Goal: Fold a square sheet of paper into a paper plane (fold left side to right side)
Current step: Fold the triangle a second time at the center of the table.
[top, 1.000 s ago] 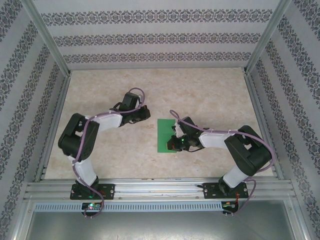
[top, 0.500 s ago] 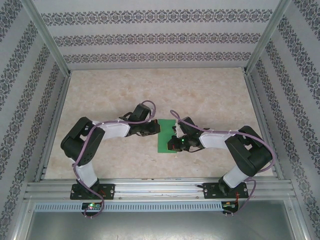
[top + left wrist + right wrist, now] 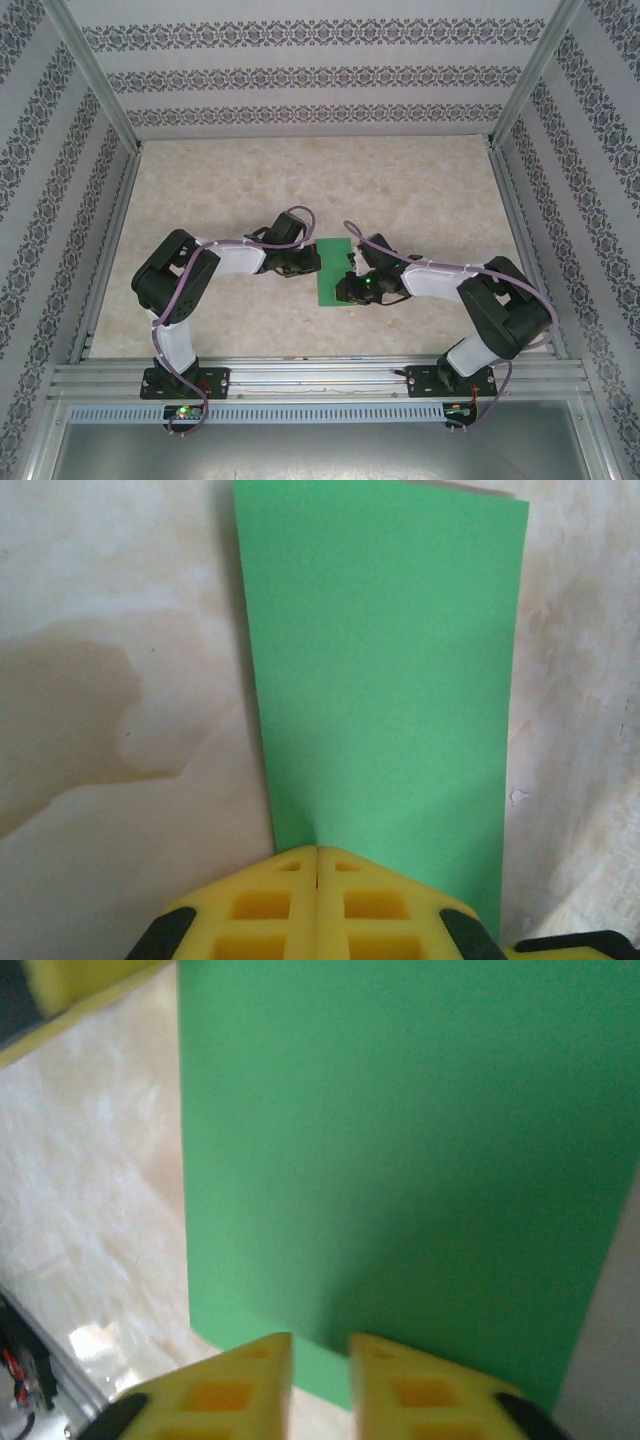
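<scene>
right edge of green sheet (image 3: 330, 268), seemingly under right end effector (image 3: 347, 289)

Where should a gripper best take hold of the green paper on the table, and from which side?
Probably at the left long edge of the green paper, coming in low from the left. It lies flat and thin on the table, so a grab from above finds nothing to pinch.

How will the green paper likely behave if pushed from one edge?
Probably floppy: the green paper looks sheet-thin and lies flat on the table. Likely very light, so a push may slide it across that smooth surface or buckle it.
</scene>
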You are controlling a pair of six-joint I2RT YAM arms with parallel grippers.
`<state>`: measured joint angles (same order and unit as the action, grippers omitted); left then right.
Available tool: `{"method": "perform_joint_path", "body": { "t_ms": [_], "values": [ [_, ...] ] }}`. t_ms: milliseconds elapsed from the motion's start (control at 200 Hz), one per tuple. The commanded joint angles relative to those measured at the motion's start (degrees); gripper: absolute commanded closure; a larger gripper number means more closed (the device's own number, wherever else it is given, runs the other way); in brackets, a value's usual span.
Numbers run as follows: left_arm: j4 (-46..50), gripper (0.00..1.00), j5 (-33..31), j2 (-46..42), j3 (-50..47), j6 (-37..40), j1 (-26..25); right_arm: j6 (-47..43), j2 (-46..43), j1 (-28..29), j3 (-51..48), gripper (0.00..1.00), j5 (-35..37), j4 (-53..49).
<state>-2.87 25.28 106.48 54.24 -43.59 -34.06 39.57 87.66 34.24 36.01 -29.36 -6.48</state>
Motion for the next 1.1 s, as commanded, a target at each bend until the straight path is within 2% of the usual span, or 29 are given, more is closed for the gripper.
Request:
{"method": "perform_joint_path", "body": {
  "t_ms": [0,170,370,1094],
  "values": [
    [4.13,1.00,-2.99,-0.76,-1.62,-1.31,-0.98,0.43,-5.10,-2.01,0.56,0.69,-0.73,-4.77],
    [2.96,1.00,-3.39,-1.27,-3.08,-2.08,-1.62,-0.91,-10.23,-7.10,-1.56,0.56,-3.63,-7.95],
    [2.72,1.00,-3.31,-1.03,-3.10,-2.07,-1.75,-1.71,-9.45,-9.19,-4.50,0.52,-6.02,-8.81],
    [2.26,1.00,-2.94,-0.71,-3.11,-2.09,-1.80,2.41,-3.12,-8.68,-5.73,0.62,-10.38,2.19]
  ]
}}
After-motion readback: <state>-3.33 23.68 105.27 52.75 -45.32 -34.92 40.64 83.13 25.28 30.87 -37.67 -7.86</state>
